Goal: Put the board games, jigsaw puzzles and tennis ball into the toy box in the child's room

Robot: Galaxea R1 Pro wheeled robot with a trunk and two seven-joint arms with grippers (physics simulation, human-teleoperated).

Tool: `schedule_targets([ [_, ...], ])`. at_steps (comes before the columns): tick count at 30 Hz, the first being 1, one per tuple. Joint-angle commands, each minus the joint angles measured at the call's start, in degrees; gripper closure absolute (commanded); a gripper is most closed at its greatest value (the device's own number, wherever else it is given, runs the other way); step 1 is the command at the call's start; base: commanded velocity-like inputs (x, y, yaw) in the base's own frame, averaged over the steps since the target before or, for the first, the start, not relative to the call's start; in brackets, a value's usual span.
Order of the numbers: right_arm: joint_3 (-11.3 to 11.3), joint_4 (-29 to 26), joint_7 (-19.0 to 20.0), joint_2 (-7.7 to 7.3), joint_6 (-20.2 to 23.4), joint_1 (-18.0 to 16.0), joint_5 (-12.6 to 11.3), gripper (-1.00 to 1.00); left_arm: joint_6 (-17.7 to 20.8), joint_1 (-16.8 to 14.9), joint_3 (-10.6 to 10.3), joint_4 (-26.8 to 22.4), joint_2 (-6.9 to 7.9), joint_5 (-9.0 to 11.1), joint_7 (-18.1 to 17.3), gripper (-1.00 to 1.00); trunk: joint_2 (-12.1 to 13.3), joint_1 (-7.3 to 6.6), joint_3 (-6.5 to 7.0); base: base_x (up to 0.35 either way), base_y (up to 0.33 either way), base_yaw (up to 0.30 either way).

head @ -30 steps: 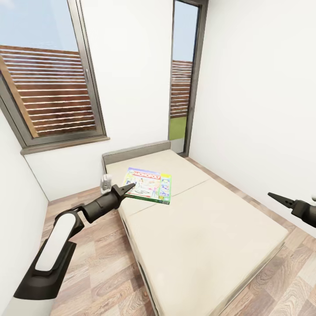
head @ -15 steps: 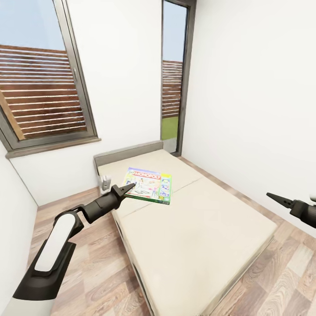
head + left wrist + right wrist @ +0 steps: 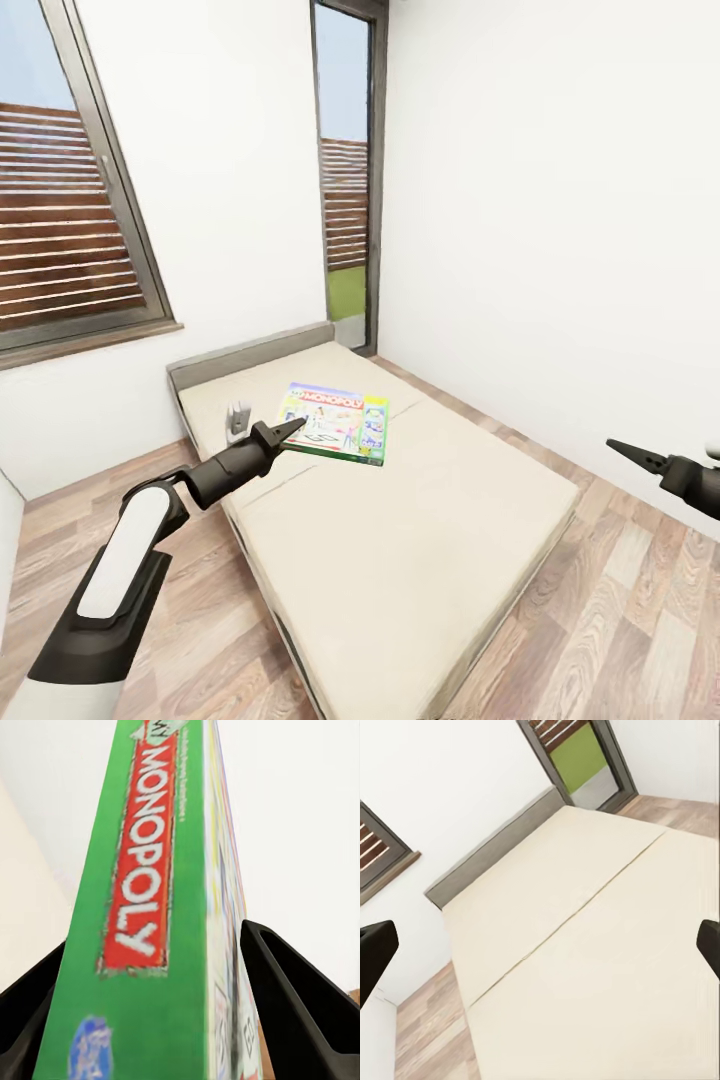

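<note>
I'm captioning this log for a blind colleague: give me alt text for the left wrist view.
A green-edged Monopoly board game box, its red-and-white logo running along the edge, stands clamped between the two black fingers of the left tool. Behind it are a white wall and a strip of beige bed mattress.

Bright, even, perhaps window-lit render

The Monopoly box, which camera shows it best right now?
The head view: the whole printed cover of the Monopoly box shows there, held above the bed by the left end effector. The left wrist view gives its green edge close up between the fingers. The right wrist view looks across bare mattress.
</note>
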Motion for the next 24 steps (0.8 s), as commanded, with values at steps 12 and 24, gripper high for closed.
schedule_targets([
  [12, -0.12, 0.01, 0.42, -0.03, 0.22, -0.1, 0.34, -1.0, 0.01, 0.9, 2.06, -0.08, -0.04, 0.91, 0.0, 1.0, -0.13, 0.04, 0.19, 0.0, 0.0, -0.282],
  [24, -0.09, 0.01, 0.42, 0.02, 0.22, -0.1, 0.38, -1.0, 0.44, 0.93, 2.35, -0.15, -0.04, 1.0, -0.02, 1.0, -0.13, 0.04, 0.51, 0.0, 0.0, -0.282],
])
